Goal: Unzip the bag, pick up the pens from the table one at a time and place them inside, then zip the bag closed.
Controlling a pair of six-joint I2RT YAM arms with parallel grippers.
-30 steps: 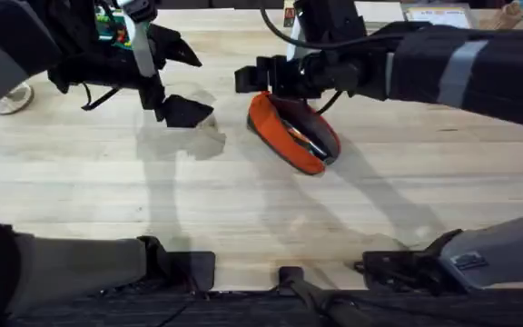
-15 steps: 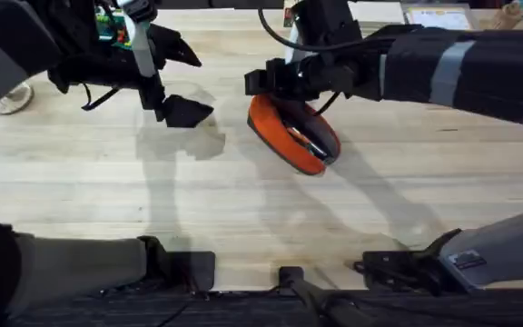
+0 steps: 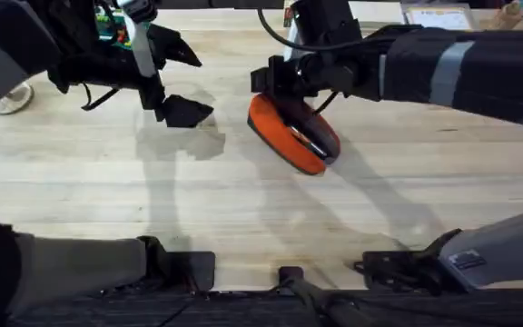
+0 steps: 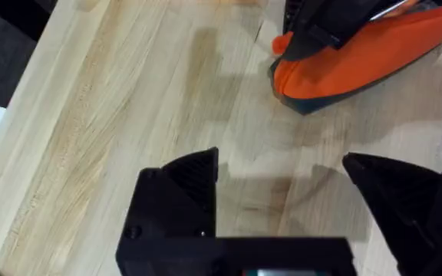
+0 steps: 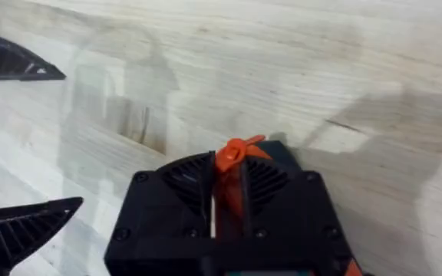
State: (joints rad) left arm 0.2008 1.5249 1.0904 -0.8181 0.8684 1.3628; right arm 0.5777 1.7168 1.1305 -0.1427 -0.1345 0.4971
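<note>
The orange bag (image 3: 291, 130) lies slanted on the table (image 3: 243, 200), its zipper slit partly open with something dark inside; I cannot tell if that is the pens. My right gripper (image 3: 263, 82) sits at the bag's far-left end. In the right wrist view the right gripper (image 5: 227, 172) is shut on the small red pull tab (image 5: 235, 150). My left gripper (image 3: 178, 82) hovers open to the left of the bag, nothing between its fingers. In the left wrist view the left gripper (image 4: 282, 184) faces bare wood, with the bag (image 4: 359, 65) beyond it.
A white object (image 3: 12, 98) lies at the table's left edge. Coloured items (image 3: 109, 27) and papers (image 3: 434, 14) sit along the far edge. Bare wood stretches from the bag to the arm bases at the near edge.
My right gripper has shifted slightly right, closer onto the bag's end. The left arm and the bag have stayed where they were.
</note>
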